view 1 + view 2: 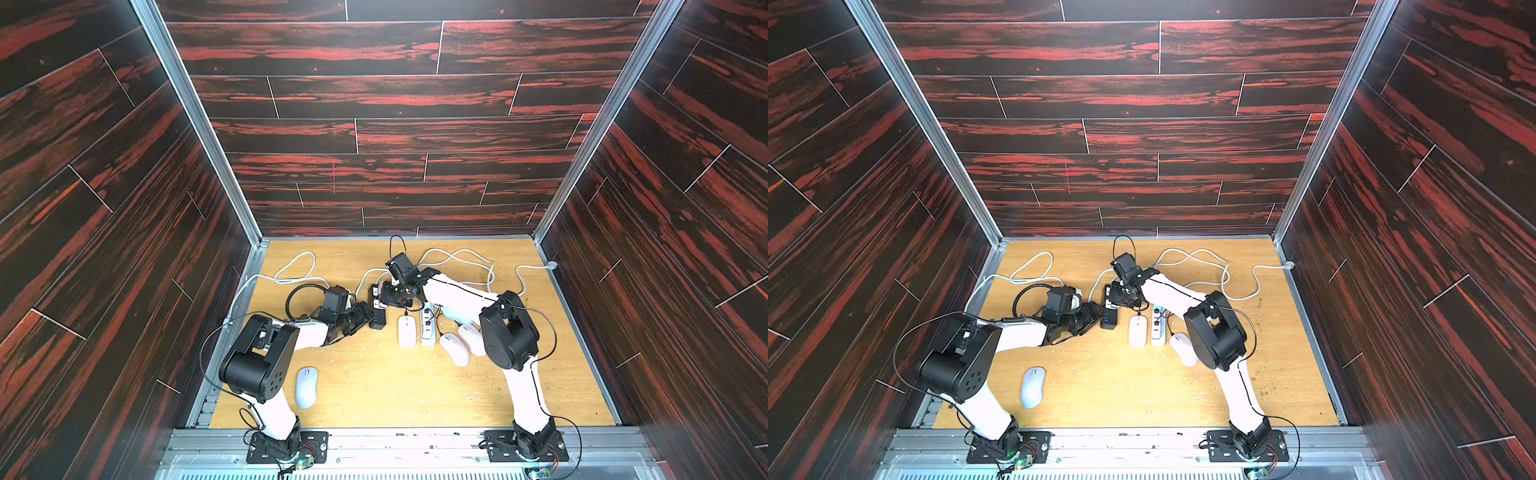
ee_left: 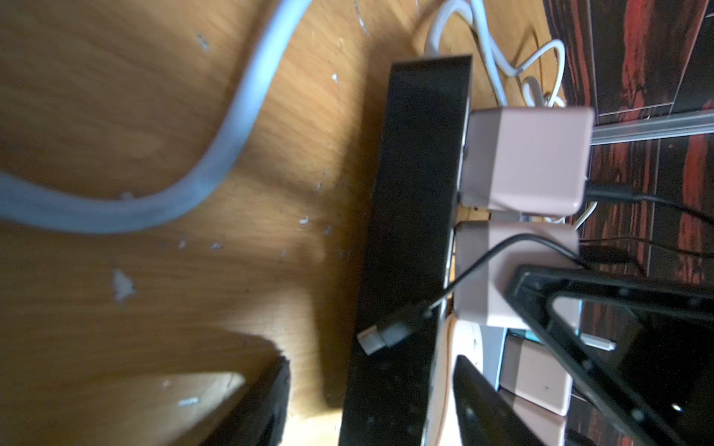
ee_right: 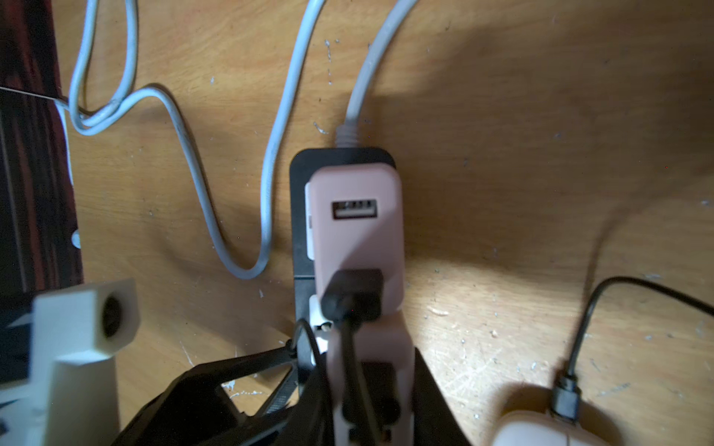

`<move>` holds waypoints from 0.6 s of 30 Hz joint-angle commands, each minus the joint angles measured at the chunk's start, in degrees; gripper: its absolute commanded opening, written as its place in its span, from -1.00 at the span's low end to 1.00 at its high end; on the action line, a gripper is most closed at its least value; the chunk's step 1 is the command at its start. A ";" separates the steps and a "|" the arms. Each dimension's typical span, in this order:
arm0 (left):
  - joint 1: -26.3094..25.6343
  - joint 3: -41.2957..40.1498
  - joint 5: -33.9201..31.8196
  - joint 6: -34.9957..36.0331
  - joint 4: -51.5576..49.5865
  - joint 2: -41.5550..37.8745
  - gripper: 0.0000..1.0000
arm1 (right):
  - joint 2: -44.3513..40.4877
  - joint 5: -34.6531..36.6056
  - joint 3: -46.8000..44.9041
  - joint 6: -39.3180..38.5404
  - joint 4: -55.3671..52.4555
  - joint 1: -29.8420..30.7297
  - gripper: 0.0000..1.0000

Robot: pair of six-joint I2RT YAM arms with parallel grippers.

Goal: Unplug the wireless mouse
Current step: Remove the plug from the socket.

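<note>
wireless mouse (image 1: pixel 406 331) flanks white strip (image 1: pixel 427 332), perhaps touching; two more mice opposite.

Left pincer (image 1: pixel 369 316) beside right pincer (image 1: pixel 385 294)

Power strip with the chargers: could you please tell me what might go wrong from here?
The right gripper seems shut on a charger, not a black plug, so pulling may unseat the charger. The left gripper is open around the power strip, so the strip could lift. The black cable may drag the mouse along.
</note>
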 commanded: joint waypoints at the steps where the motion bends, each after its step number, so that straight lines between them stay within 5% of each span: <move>1: -0.13 1.39 1.64 0.15 0.89 2.73 0.26 | -1.23 -3.08 -1.37 0.94 0.64 0.03 -0.71; 18: 0.17 -0.45 0.94 1.19 -0.23 3.28 -0.48 | -1.84 -5.30 -1.99 1.28 2.00 -0.19 -0.73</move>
